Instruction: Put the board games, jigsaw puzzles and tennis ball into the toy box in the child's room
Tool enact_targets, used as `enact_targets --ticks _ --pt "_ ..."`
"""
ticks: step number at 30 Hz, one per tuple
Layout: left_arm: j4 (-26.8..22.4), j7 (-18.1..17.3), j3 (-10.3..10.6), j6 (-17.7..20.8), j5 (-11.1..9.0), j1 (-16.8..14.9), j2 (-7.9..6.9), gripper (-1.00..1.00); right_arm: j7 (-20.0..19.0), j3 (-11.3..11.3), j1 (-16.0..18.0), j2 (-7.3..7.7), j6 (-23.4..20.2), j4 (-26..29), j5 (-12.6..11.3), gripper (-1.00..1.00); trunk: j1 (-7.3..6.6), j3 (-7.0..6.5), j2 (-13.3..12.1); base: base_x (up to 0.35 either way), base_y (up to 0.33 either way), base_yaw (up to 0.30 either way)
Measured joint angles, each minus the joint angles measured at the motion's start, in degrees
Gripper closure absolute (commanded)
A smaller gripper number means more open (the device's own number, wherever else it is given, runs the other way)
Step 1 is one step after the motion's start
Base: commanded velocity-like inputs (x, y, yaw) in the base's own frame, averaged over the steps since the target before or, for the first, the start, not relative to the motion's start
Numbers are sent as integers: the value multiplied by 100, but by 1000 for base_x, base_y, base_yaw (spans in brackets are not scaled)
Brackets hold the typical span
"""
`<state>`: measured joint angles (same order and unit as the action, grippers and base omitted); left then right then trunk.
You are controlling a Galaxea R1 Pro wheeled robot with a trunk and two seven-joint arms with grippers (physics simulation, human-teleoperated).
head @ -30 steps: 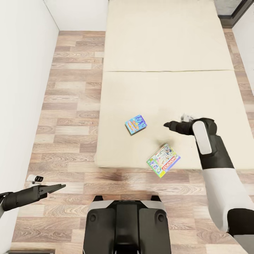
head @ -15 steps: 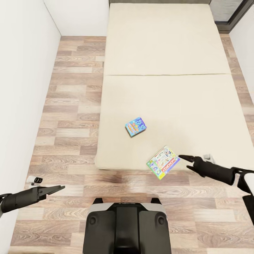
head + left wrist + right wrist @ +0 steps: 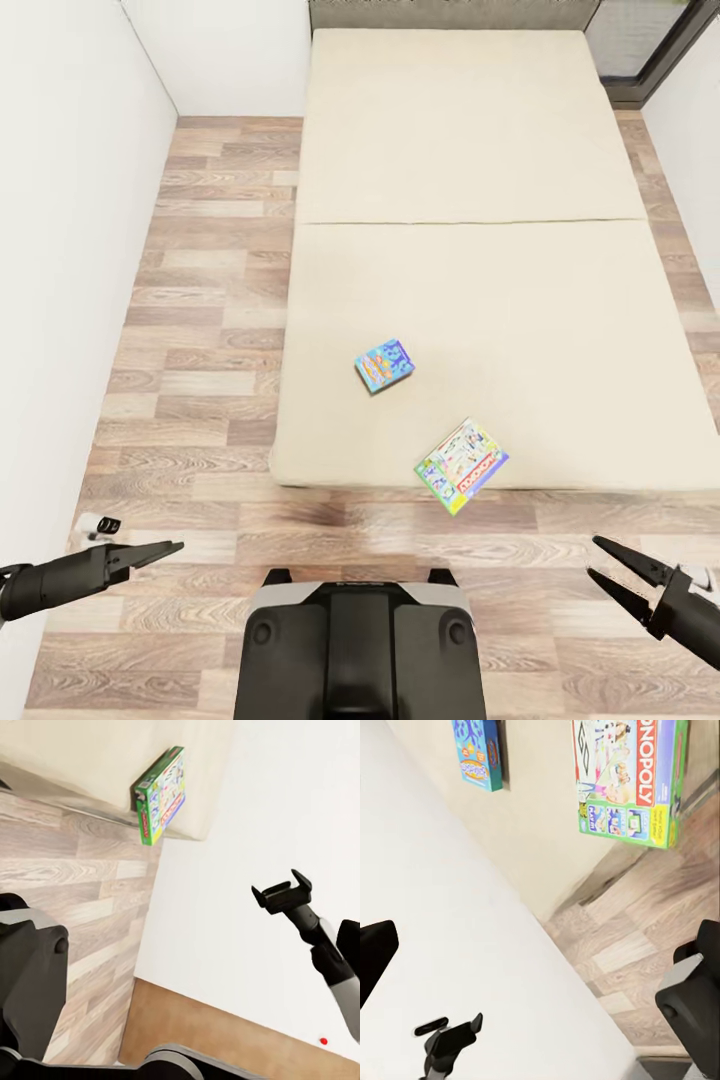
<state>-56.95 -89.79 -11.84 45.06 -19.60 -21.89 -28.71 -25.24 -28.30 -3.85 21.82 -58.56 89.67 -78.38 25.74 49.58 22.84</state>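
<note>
Two board games lie on the cream bed (image 3: 480,280). The light blue one (image 3: 385,364) sits near the bed's left side. The green-edged one (image 3: 462,466) overhangs the bed's front edge. My right gripper (image 3: 595,558) hangs open over the floor, in front of the bed and to the right of the green-edged game. My left gripper (image 3: 150,551) is open low at the left, over the floor by the wall. The right wrist view shows the blue game (image 3: 478,754), the green-edged game (image 3: 634,780) and my left gripper (image 3: 450,1035). The left wrist view shows the green-edged game (image 3: 161,795) and my open right gripper (image 3: 283,891).
A white wall (image 3: 60,250) runs along the left, with a strip of wood-plank floor (image 3: 210,300) between it and the bed. My dark base (image 3: 360,640) stands just in front of the bed. A dark window frame (image 3: 650,50) is at the far right corner.
My right arm has drawn back from above the bed to low over the floor at the right. The view has shifted slightly. Both board games lie where they were.
</note>
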Motion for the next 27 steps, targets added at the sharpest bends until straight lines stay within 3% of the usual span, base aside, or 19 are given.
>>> enact_targets --ticks 3,4,5,12,18,27 --pt "0 0 11 -50 -4 18 23 -100 -486 -50 -118 -150 219 -7 481 -100 0 -28 0 0 0 -56" --pt "0 0 36 -85 1 24 49 -100 -856 -68 -151 -234 368 -9 809 -100 0 -38 0 0 0 -65" --pt "0 0 52 -101 6 27 60 -100 -1063 -75 -164 -270 444 -8 981 -100 0 -47 0 0 0 -66" --pt "-5 0 128 -153 10 35 99 -100 -2611 -98 -197 -397 838 -9 2038 -100 0 -113 0 0 0 -41" --pt "-7 0 142 -161 10 36 110 -100 -3168 -103 -200 -430 1072 -17 2539 -100 0 -169 0 0 0 -8" --pt "-8 0 145 -163 23 36 110 -100 -3311 -90 -201 -441 1251 -31 2705 -100 0 -254 0 0 0 -1"
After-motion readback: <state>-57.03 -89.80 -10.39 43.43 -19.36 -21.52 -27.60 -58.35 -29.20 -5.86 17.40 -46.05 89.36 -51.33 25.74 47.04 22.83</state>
